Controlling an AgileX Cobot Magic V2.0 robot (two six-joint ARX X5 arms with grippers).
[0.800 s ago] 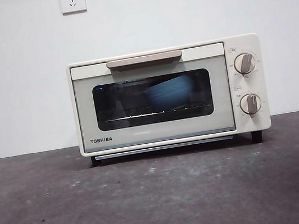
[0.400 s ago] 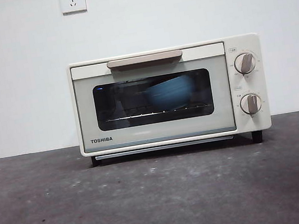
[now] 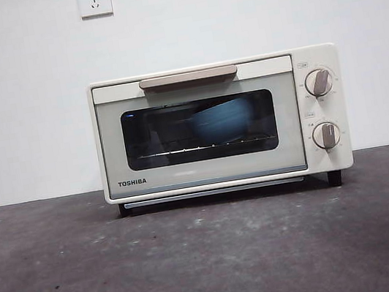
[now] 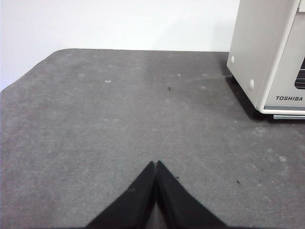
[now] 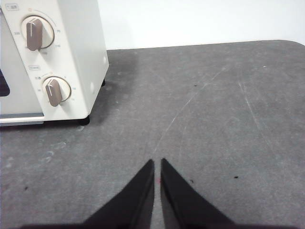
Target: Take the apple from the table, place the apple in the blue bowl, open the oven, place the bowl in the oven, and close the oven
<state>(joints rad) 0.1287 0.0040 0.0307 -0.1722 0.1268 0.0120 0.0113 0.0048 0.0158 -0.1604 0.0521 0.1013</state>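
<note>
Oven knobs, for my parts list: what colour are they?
Grey-brown knobs on cream oven; clearest in right wrist view.

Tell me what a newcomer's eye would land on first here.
First the cream oven, standing mid-table against the white wall with its door shut. Next the blue bowl showing through the dark glass, on the rack toward the knob side. Both grippers wait over bare table, the left gripper and right gripper shut, holding nothing.
</note>
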